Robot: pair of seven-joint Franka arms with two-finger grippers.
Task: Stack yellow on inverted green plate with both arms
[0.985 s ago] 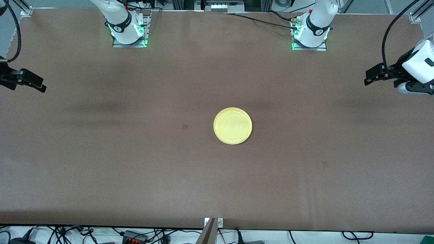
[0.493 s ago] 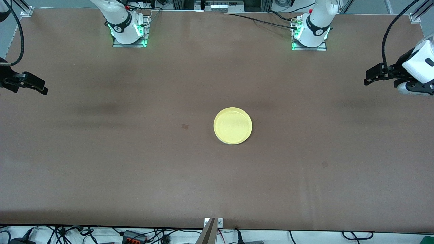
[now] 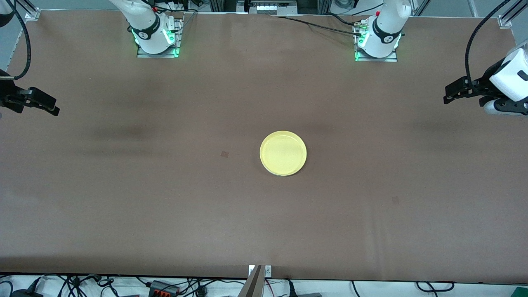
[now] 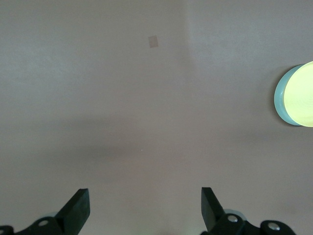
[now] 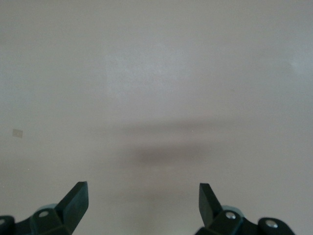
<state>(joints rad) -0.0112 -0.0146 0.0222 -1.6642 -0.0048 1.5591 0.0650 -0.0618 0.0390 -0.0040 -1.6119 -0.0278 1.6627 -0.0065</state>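
Yellow plate [image 3: 283, 153] sits mid-worktop on the green plate [image 4: 279, 98], whose edge peeks out beneath it; stack looks done. Plates judged light, stiff, slick plastic: pinch at the low rim. Left end effector [image 3: 453, 93] and right end effector [image 3: 47, 106] hang wide open and empty over the worktop's two ends.

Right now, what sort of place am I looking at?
Probably a robotics lab bench: two arms bolted along a brown-covered table, cables strung along its edges, and a lone yellow plate stacked on a green plate.
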